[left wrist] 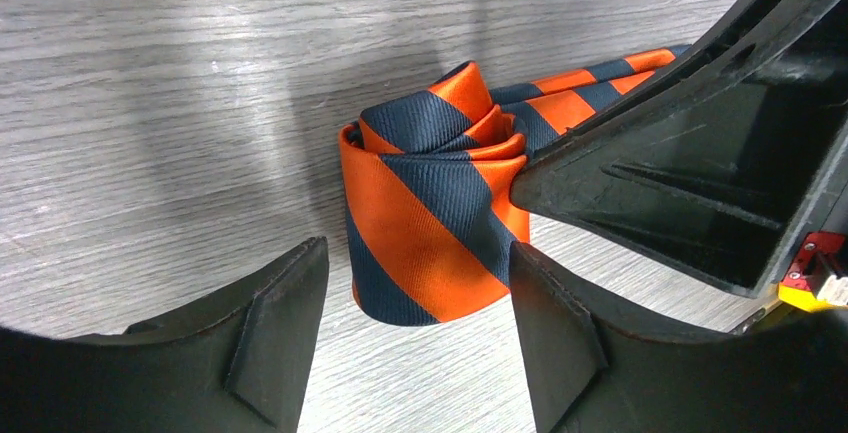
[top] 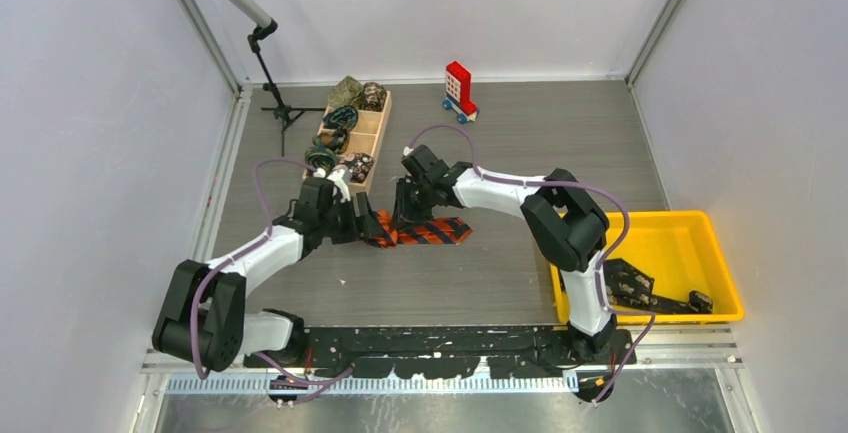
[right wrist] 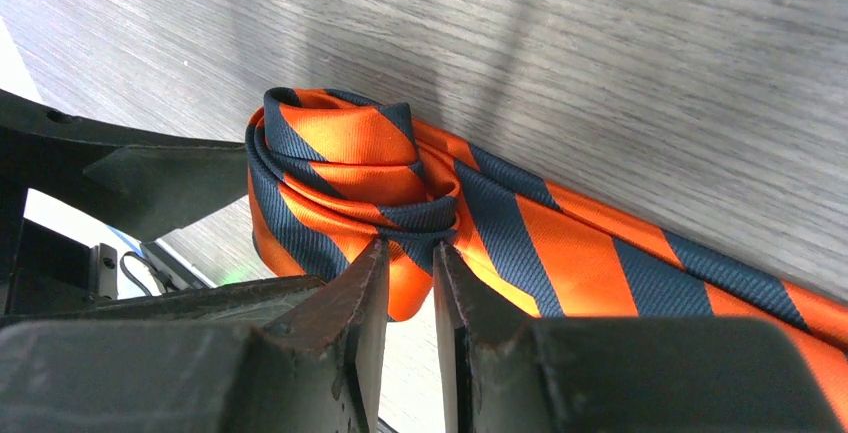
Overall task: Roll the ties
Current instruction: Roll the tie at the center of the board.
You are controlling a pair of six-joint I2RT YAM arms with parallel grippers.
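Note:
One tie [top: 432,232], orange with dark blue stripes, lies at the middle of the table, its left end wound into a loose upright roll [left wrist: 430,203]. My left gripper [left wrist: 418,248] is open with the roll just past its fingertips. One finger [left wrist: 560,323] touches the roll's edge and the other [left wrist: 275,338] stands clear. From the other side, my right gripper [right wrist: 410,245] is nearly closed, its narrow tips pinching folds at the roll's [right wrist: 340,153] lower edge. The unrolled length [right wrist: 600,263] runs off to the right. From above, both grippers [top: 368,223] [top: 408,215] meet over the roll.
A wooden divided tray [top: 378,125] at the back left holds several rolled ties. A red-and-white toy block on blue wheels [top: 459,90] stands at the back. A yellow bin [top: 660,228] with dark items sits right. A black stand [top: 275,88] rises at the back left.

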